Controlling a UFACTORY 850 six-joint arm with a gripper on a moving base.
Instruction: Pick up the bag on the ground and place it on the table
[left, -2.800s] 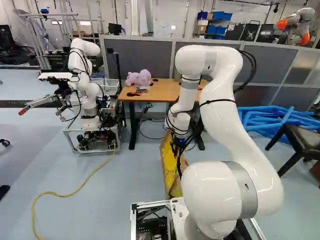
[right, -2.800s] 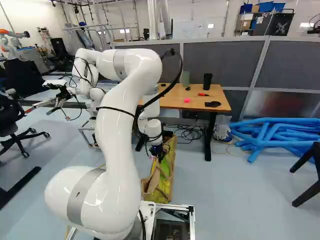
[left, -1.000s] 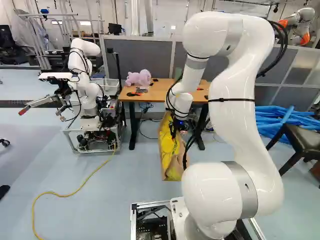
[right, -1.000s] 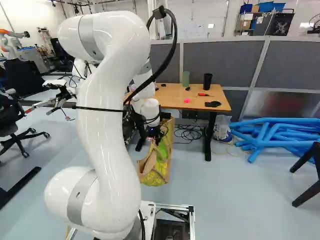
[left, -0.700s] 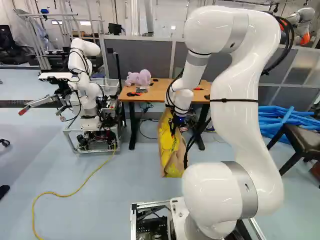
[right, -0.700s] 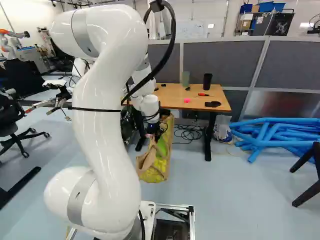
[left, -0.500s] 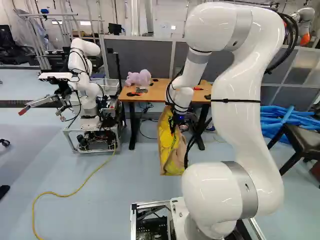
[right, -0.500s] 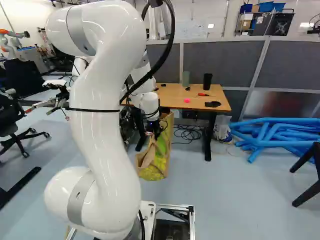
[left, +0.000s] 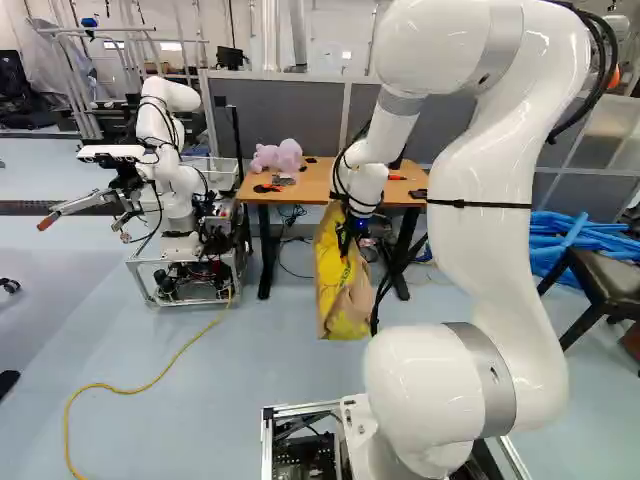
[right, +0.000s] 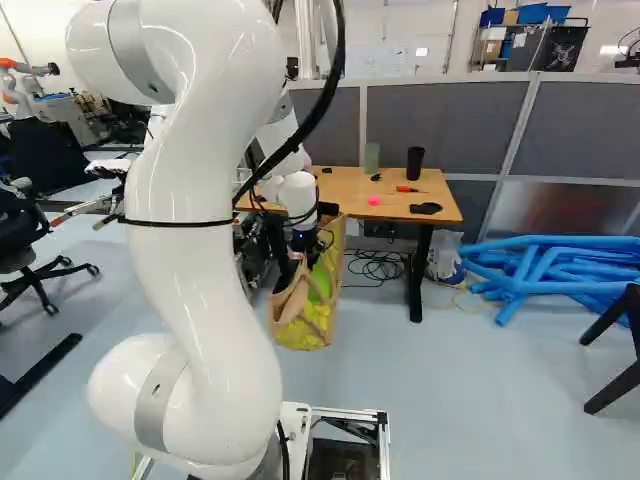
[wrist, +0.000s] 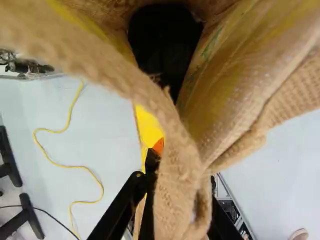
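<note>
One yellow and tan bag (left: 340, 290) hangs from the hand (left: 348, 243), whose fingers (wrist: 125, 200) are closed on its bunched handle (wrist: 176, 200) (thick woven stuff, filling the gap between them), on the near side of the desk (left: 318, 188).

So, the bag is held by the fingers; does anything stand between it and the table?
Nothing visible stands between the bag and the table. The bag hangs low from the fingers, so it must probably clear the front edge. On top sit a plush toy and a black cup.
</note>
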